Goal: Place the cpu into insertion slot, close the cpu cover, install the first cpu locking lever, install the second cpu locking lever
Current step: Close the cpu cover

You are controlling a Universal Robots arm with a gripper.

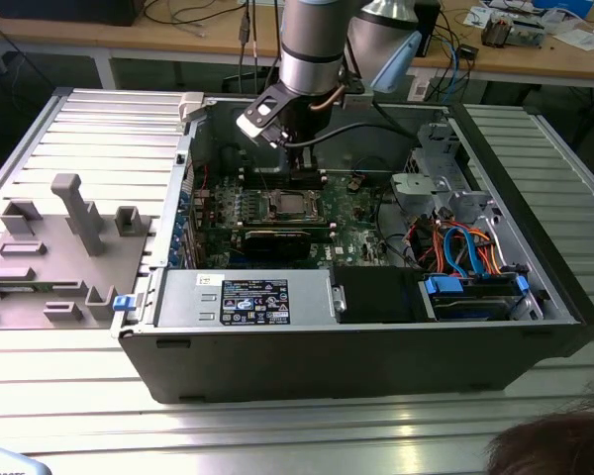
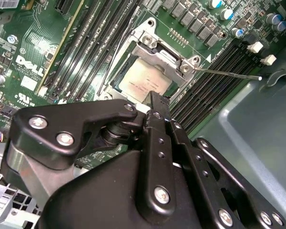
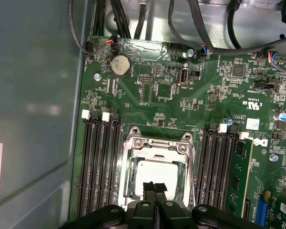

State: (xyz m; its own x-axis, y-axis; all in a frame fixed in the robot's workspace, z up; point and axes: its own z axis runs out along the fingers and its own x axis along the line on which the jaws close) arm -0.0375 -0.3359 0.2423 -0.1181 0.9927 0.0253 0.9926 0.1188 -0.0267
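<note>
I see the end effector (image 3: 155, 188) with its fingers pressed together and nothing between them. It hangs low over the cpu (image 3: 155, 171), which sits in the insertion slot (image 3: 130, 182) directly beneath the tips. The cpu cover (image 3: 157, 144) frames the chip just ahead of the fingertips. I cannot tell whether the tips touch the metal. In the second wrist view, a thin locking lever (image 2: 229, 74) juts sideways from the socket corner beyond the end effector.
</note>
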